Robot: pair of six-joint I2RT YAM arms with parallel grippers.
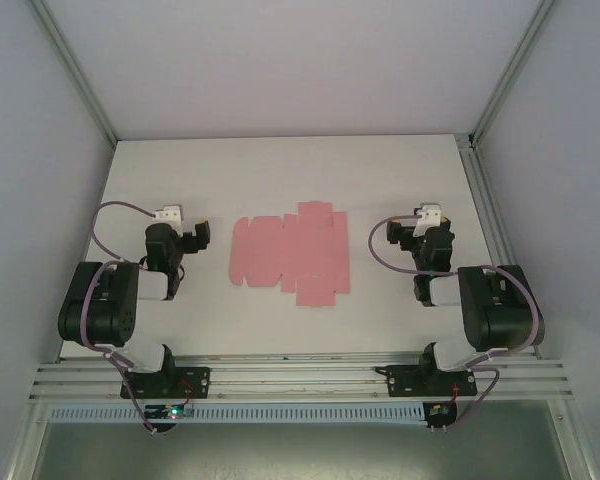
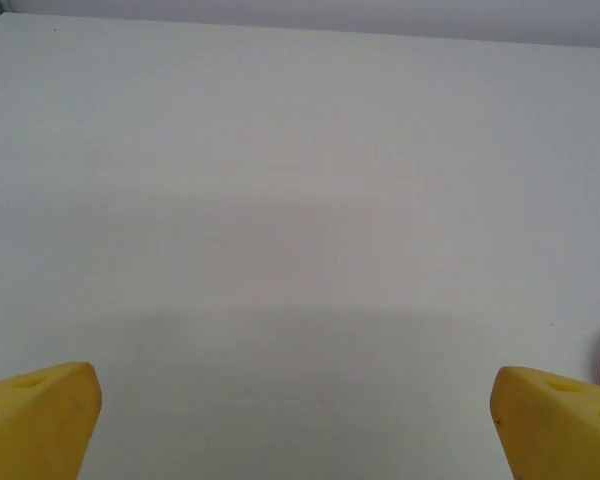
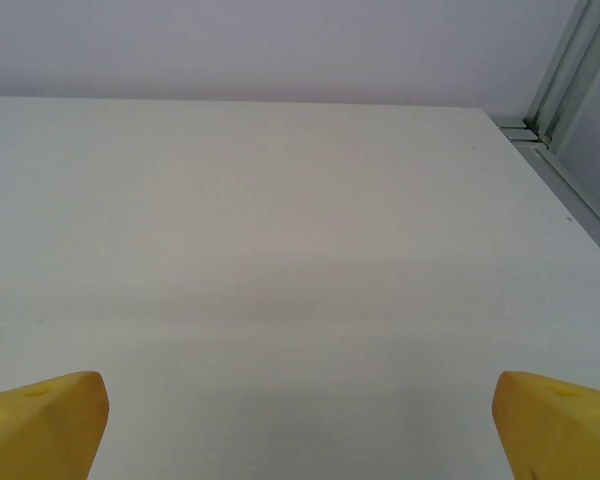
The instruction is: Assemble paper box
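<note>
Paper box (image 1: 290, 255), a flat pink die-cut card sheet with tabs, lies on the white table (image 1: 280, 180) between left tool (image 2: 298, 420) and right tool (image 3: 300, 425), both gaping wide, grasping nothing.

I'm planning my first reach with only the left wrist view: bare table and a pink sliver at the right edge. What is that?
Observer: The box, a flat, unfolded die-cut sheet in the middle of the table.
Operator: Anything gripping it?
Observer: No. The right fingers are open over bare table, apart from its right edge.
Operator: How does it lie?
Observer: Long side running left to right.
</note>
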